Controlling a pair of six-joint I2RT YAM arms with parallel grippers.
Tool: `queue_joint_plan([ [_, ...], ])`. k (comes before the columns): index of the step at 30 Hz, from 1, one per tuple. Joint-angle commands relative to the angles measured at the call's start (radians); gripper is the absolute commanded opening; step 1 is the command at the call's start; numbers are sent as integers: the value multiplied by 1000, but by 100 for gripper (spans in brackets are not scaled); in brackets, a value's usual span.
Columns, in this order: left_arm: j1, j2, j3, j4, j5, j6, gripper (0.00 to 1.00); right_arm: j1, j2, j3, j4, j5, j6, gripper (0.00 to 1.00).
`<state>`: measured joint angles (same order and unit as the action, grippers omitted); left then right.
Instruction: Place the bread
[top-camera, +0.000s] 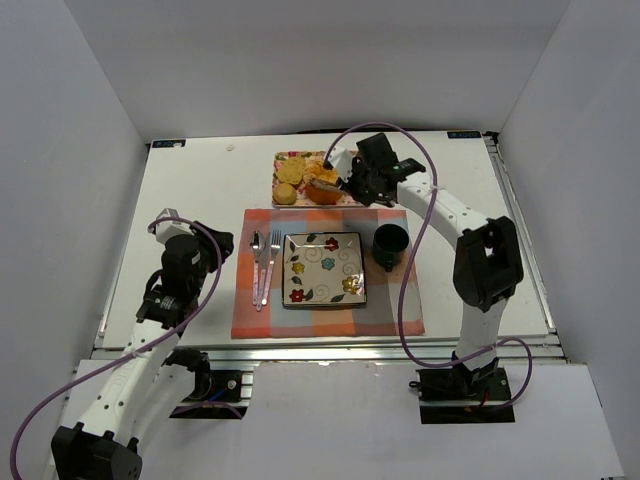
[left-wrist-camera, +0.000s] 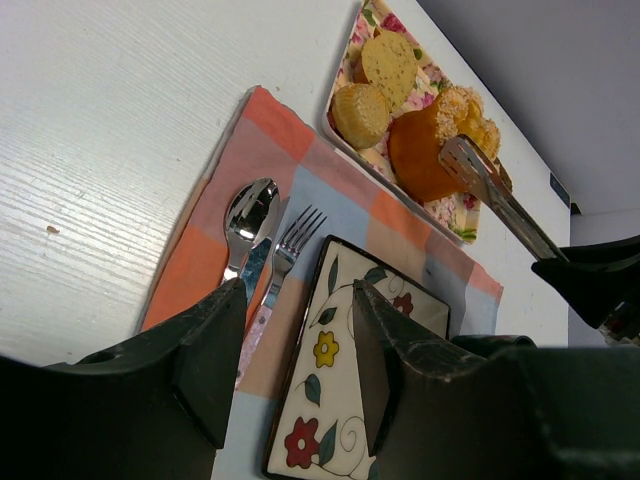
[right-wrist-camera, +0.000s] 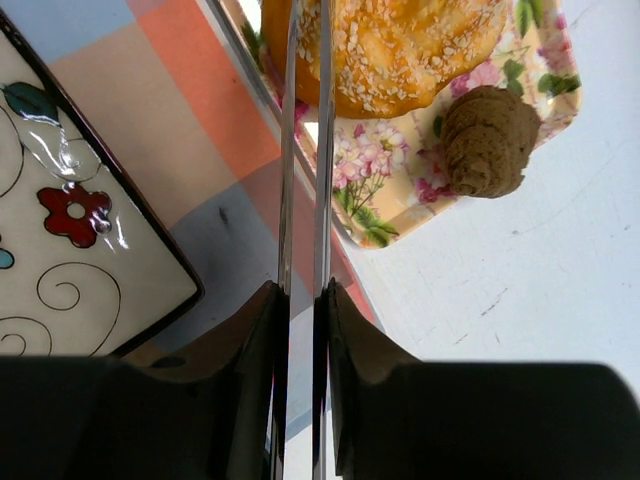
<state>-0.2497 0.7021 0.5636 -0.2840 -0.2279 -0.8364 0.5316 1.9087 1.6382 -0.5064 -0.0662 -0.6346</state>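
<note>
Bread (top-camera: 322, 190), seeded and orange-brown: sat on the floral tray (top-camera: 300, 157) just beyond the plate (top-camera: 324, 268), not yet carried across. As for the right gripper (right-wrist-camera: 300, 320): clenched on a pair of metal tongs (right-wrist-camera: 303, 200), blades squeezed nearly together and reaching from above the plate's far corner to the bun. Could not tell whether the tips truly pinched crust or merely touched it. As for the left gripper (left-wrist-camera: 300, 350): about half open, holding nothing, hovering off the plate's left side above the fork (left-wrist-camera: 290, 250) and spoon (left-wrist-camera: 248, 215). Judged risky on several counts. With so narrow a bite, could lose the round bun on lifting and send it rolling onto the placemat (top-camera: 250, 318) short of the plate. Could drag the light tray toward the plate if snagged on its rim. Could nudge the small brown pastry (right-wrist-camera: 487, 140) or the muffins (left-wrist-camera: 360, 113) beyond the plate. Could clip the mug (top-camera: 391, 245) just right of the plate on a low, wide swing.
</note>
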Motion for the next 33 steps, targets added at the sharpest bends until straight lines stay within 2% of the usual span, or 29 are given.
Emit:
queue_joint_plan([
  [1, 4, -10, -5, 11, -10, -1, 56, 5, -112, 8, 89, -40, 12, 6],
  [9, 6, -9, -5, 16, -11, -3, 56, 5, -299, -121, 103, -153, 49, 4],
  [15, 6, 0, -2, 22, -5, 2, 56, 5, -499, -354, 54, -319, 36, 4],
  [20, 6, 4, -10, 34, 2, 0, 57, 5, -663, -533, 0, -388, 10, 4],
  [25, 4, 8, -16, 43, 12, -3, 57, 10, -755, -629, -17, -400, 6, 4],
  [29, 4, 10, -11, 43, 13, 0, 57, 11, -787, -672, -23, -389, 1, 8],
  [31, 6, 8, -10, 40, 13, 0, 57, 15, -790, -689, -37, -391, -16, 14],
  [33, 6, 2, -10, 34, 13, 0, 56, 16, -789, -701, -50, -391, -26, 25],
])
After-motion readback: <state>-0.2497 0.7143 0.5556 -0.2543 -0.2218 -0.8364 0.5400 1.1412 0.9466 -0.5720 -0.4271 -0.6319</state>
